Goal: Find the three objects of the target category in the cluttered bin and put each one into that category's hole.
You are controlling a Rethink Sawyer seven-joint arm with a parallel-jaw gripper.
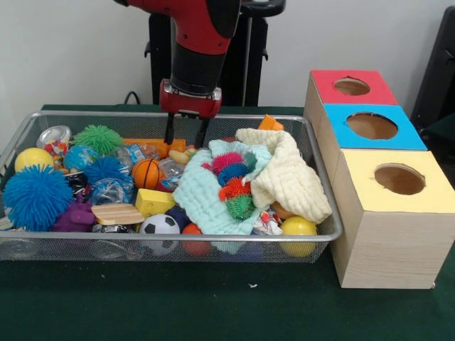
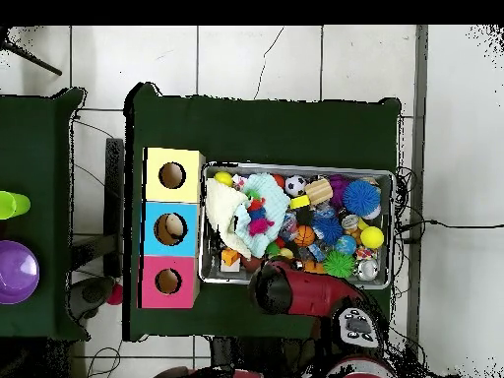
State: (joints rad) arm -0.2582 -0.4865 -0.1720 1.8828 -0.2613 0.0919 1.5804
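The wire-mesh bin (image 1: 170,238) lies across the table, full of toys. A green puffer ball (image 1: 98,138) sits at its back left. A large blue puffer ball (image 1: 35,197) is at the front left, and a smaller blue one (image 1: 105,169) lies between them. My gripper (image 1: 186,135) hangs open and empty over the bin's back middle, to the right of the green ball and not touching it. The red-topped box's hole (image 1: 351,86) is at the far right. In the overhead view the arm hides the gripper; the green ball (image 2: 340,264), the bin (image 2: 295,167) and the red hole (image 2: 168,282) show.
The blue-topped box (image 1: 372,126) and the yellow-topped box (image 1: 398,179) stand in front of the red one. A mint cloth (image 1: 202,199) carrying a cluster of small spiky balls (image 1: 233,181) and a cream cloth (image 1: 288,177) cover the bin's right half. A football (image 1: 159,226), yellow balls (image 1: 298,227) and blocks lie around.
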